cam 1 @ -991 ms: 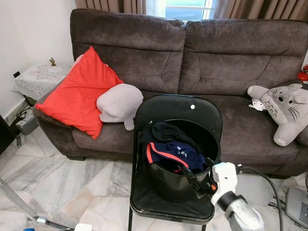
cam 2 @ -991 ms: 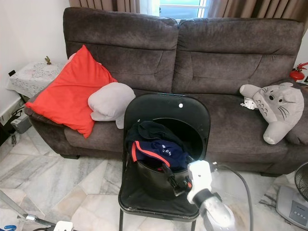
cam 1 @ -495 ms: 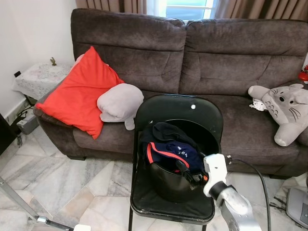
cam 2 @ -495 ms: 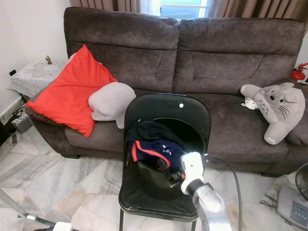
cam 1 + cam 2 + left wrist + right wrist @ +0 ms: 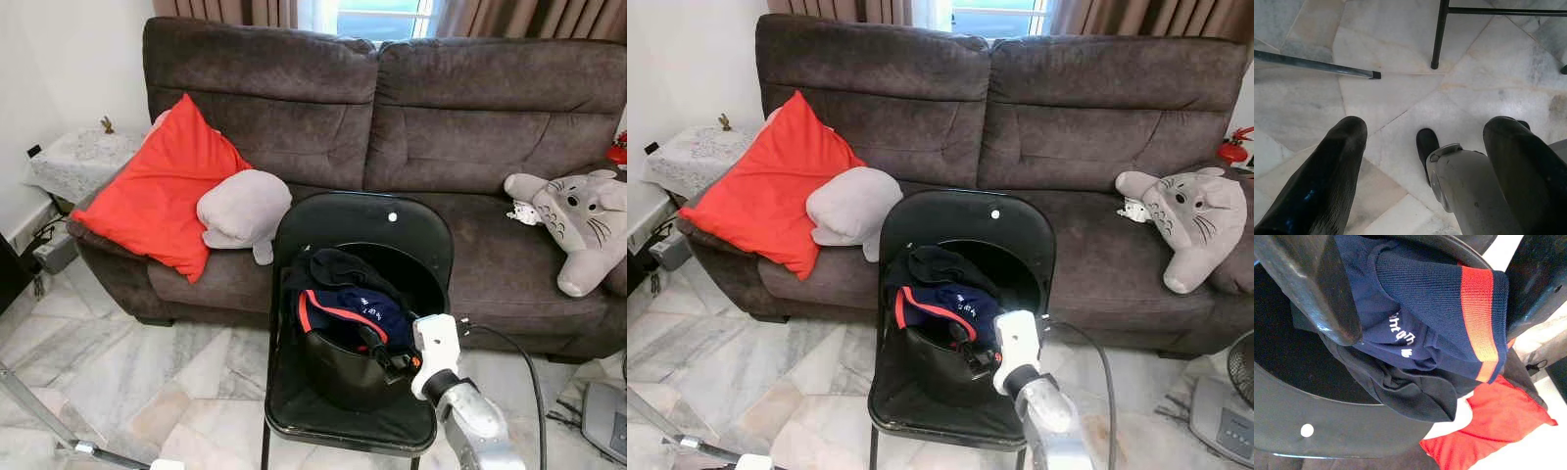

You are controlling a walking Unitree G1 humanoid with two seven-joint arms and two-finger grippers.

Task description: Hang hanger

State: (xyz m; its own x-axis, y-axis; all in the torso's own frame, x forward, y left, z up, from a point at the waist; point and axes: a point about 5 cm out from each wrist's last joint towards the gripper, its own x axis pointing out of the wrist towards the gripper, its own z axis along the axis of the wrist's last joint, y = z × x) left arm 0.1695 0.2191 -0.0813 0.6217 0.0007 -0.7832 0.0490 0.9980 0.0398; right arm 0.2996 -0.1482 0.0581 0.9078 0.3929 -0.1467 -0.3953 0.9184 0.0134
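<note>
While extended, right gripper (image 5: 380, 351) (over clothes (image 5: 345, 305)).

Place: a home living room.
Seating: brown sofa (image 5: 392, 117) with red cushion (image 5: 157, 191) and grey plush toy (image 5: 578, 220).
Floor: marble tiles (image 5: 127, 372).
Window: curtains (image 5: 225, 10) behind the sofa.
Laundry: clothes (image 5: 343, 299) in a black bucket (image 5: 338, 372) on a folding chair (image 5: 362, 220).

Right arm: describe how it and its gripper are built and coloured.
The right arm is a silver metal tube ending in a white wrist block, with a black cable looping off it. The right gripper has two long glossy black fingers; small red-orange accents sit at their base.
</note>
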